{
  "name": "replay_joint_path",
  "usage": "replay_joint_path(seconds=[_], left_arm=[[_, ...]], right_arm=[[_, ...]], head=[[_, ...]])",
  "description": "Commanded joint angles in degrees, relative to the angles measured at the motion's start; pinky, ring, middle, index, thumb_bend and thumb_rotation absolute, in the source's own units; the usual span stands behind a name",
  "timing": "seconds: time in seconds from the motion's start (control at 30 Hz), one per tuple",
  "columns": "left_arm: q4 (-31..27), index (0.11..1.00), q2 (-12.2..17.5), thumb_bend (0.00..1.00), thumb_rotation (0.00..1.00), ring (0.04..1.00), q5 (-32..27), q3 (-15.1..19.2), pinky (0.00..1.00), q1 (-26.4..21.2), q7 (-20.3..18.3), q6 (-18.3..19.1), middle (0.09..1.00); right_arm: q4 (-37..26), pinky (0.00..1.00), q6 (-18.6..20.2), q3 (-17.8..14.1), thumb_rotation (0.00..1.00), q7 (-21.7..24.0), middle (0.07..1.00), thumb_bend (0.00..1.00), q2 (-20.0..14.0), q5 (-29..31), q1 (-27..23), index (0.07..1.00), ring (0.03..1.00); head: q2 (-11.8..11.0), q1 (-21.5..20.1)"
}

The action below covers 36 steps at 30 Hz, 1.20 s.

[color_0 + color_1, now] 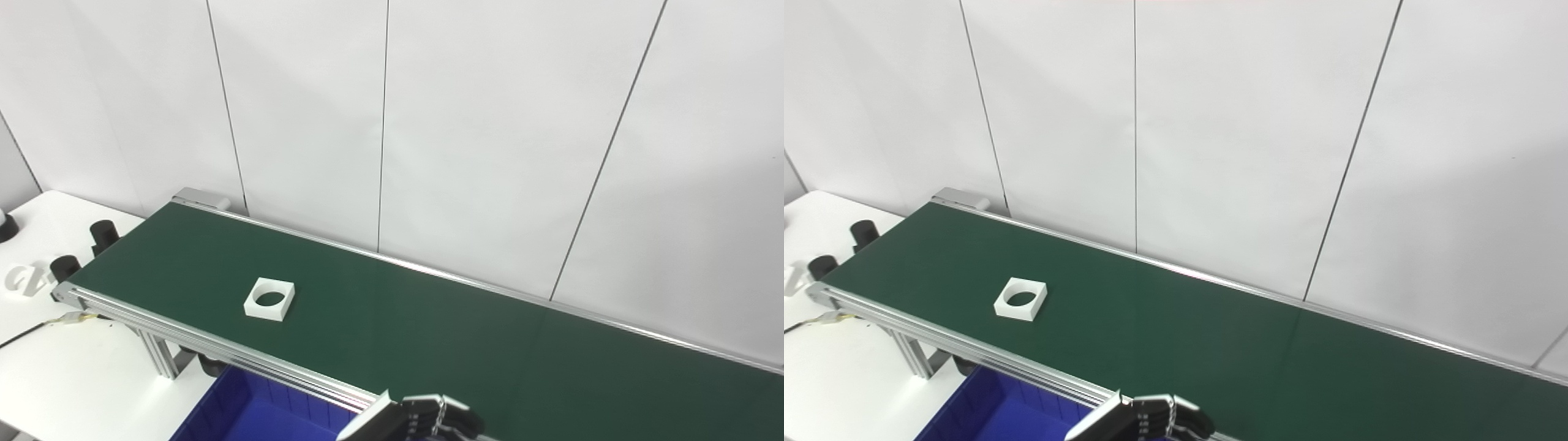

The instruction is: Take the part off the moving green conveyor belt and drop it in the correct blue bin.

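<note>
Left eye view: white square part (269,299) with a round hole through it, flat on the green conveyor belt (429,331), toward its left end near the front rail. Well apart from the left hand (422,419) at the front rail, fingers curled together, empty.

Only a sliver of the robot shows up, right at the bottom edge of both eye views: one hand (422,419). Can't really tell from these shots which arm it belongs to. It's mostly black, with a pale grey or white flat panel along its left side that ends in a sharp corner. The fingers (450,411) are black, blocky and segmented, with lighter tops catching the light. There are tiny light dots on the knuckle area, maybe screws, too small to be sure
</note>
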Motion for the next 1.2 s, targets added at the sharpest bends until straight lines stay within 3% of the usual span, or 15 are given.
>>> replay_joint_path(seconds=[0.0, 0.2, 0.53, 0.7, 0.83, 1.17], left_arm=[[-2.0, 0.7, 0.3, 0.94, 0.42, 0.748, -0.2, 0.0, 0.7, -1.9, -0.4, 0.4, 0.735], [-1.5, 0.706, 0.4, 0.92, 0.39, 0.746, 0.9, -0.4, 0.71, -5.5, -0.9, 1.5, 0.731], [-1.7, 0.727, 0.6, 0.87, 0.45, 0.769, 9.5, -1.2, 0.72, -11.3, -0.4, 4.0, 0.767], [-1.6, 0.729, 0.8, 0.85, 0.46, 0.763, 11.3, -1.0, 0.71, -13.7, -0.7, 4.6, 0.764], [-2.0, 0.736, 1.5, 0.85, 0.45, 0.78, 12.3, -1.1, 0.73, -15.4, -1.6, 7.3, 0.773], [1.4, 0.725, 4.3, 0.85, 0.41, 0.752, 13.4, -2.0, 0.69, -19.4, -3.4, 5.8, 0.743]], right_arm=[[-0.9, 0.76, -1.1, 0.1, 0.16, -0.4, 0.848, 0.45, 0.4, -0.3, -0.6, 0.924, 0.814], [-1.1, 0.75, -1.0, 0.2, 0.18, -0.3, 0.852, 0.45, 0.7, -0.2, -0.6, 0.923, 0.813], [-1.0, 0.75, -1.2, 0.2, 0.26, -0.3, 0.849, 0.47, 0.9, -0.2, -0.5, 0.922, 0.808], [-0.9, 0.74, -1.4, 0.1, 0.25, -0.3, 0.85, 0.46, 0.9, -0.1, -0.4, 0.923, 0.811], [-1.0, 0.74, -1.1, 0.1, 0.24, -0.3, 0.848, 0.47, 0.8, -0.2, -0.5, 0.925, 0.809], [-0.3, 0.75, -1.9, 0.1, 0.23, -0.4, 0.847, 0.47, 0.8, -0.2, -0.7, 0.926, 0.813]], head=[[0.0, 0.1], [0.0, -0.3], [0.2, -0.5], [0.2, -0.6], [0.4, -0.5], [0.5, -0.8]])
